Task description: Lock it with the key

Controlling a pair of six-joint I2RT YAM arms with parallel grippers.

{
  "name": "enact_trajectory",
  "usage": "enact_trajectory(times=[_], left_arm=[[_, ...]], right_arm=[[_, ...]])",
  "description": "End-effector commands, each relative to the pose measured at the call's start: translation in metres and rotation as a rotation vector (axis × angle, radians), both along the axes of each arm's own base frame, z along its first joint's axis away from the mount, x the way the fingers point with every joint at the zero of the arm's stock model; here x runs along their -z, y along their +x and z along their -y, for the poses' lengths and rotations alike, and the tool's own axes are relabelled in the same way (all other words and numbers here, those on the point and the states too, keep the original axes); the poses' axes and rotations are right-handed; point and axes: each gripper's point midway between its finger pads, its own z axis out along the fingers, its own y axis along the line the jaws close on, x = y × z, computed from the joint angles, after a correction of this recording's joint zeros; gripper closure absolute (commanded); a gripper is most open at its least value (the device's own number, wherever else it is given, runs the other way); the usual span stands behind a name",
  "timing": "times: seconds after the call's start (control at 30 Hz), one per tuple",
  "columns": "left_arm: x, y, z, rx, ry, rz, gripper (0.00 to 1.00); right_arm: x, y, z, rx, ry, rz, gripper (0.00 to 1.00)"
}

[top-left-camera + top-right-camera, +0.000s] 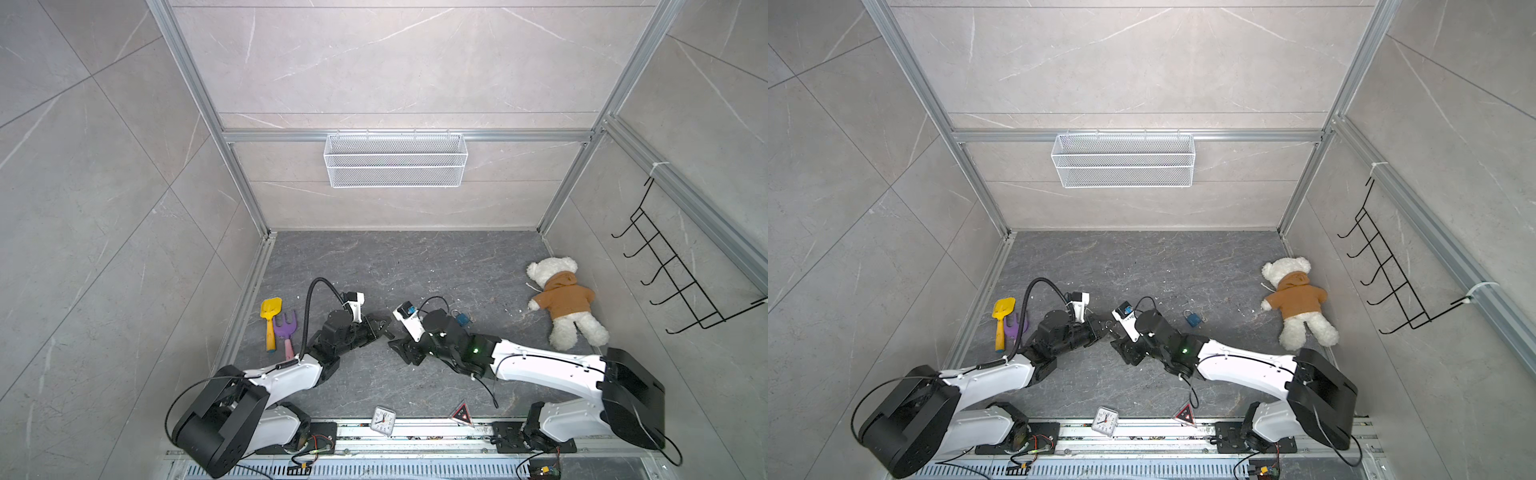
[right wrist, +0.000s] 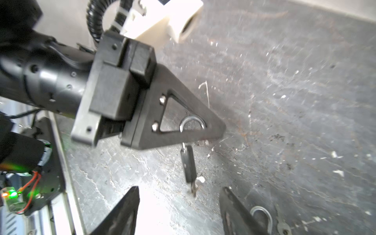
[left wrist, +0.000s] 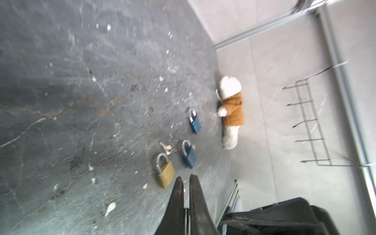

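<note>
In the right wrist view my left gripper (image 2: 220, 130) is shut, with a metal key ring (image 2: 192, 124) showing through the cut-out of its finger. A black-headed key (image 2: 188, 162) hangs from that ring, its blade pointing down just above the floor. My right gripper (image 2: 180, 193) is open, one fingertip on each side of the key's tip and apart from it. In the left wrist view the left gripper (image 3: 185, 178) points at a gold padlock (image 3: 165, 173), two blue padlocks (image 3: 189, 155) (image 3: 195, 122) and loose keys (image 3: 167, 148). In both top views the grippers (image 1: 382, 328) (image 1: 399, 347) meet at mid-floor.
One blue padlock (image 1: 462, 318) shows behind the right arm in a top view. A teddy bear (image 1: 565, 301) lies at the right wall. A yellow shovel (image 1: 270, 320) and purple rake (image 1: 286, 330) lie at the left. A clock (image 1: 383, 420) and triangle (image 1: 462, 413) sit at the front rail.
</note>
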Motion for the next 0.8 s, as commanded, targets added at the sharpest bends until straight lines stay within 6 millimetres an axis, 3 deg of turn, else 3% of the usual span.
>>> enact_trajectory(times=[0.0,0.2,0.37,0.77], left_arm=[[-0.041,0.012,-0.019,-0.166,-0.090,0.086,1.00],[-0.058,0.006,-0.047,-0.290,-0.135,0.119,1.00],[-0.067,-0.001,-0.066,-0.371,-0.287,0.120,1.00],[-0.087,-0.008,-0.059,-0.313,-0.321,0.135,1.00]], right_arm=[[-0.043,0.015,0.012,0.096,0.153,0.129,0.35],[-0.037,0.031,0.031,0.185,0.128,0.191,0.24],[-0.045,0.015,0.021,0.054,0.274,0.147,0.26],[-0.028,0.010,0.001,-0.011,0.322,0.069,0.38]])
